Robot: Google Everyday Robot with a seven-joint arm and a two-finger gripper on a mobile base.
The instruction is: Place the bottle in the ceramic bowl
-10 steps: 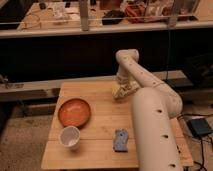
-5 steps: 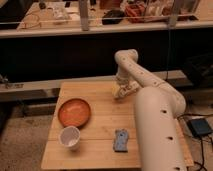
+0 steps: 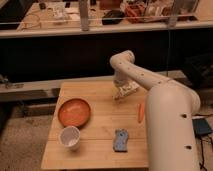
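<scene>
The pale cream-white bottle (image 3: 129,88) is at the far right part of the wooden table (image 3: 102,122), right at my gripper (image 3: 119,93), which reaches down from the white arm (image 3: 131,67). The two overlap, and I cannot tell whether the bottle is held or resting on the table. The glossy orange-terracotta ceramic bowl (image 3: 75,112) sits on the left side of the table, well to the left of the gripper and nearer the front. It looks empty apart from a pale glare.
A white cup (image 3: 70,137) stands in front of the bowl. A blue-grey flat object (image 3: 120,140) lies at the front middle. A thin orange stick (image 3: 141,112) lies by the right edge, next to the robot's white body (image 3: 170,130). A dark shelf and rail run behind the table.
</scene>
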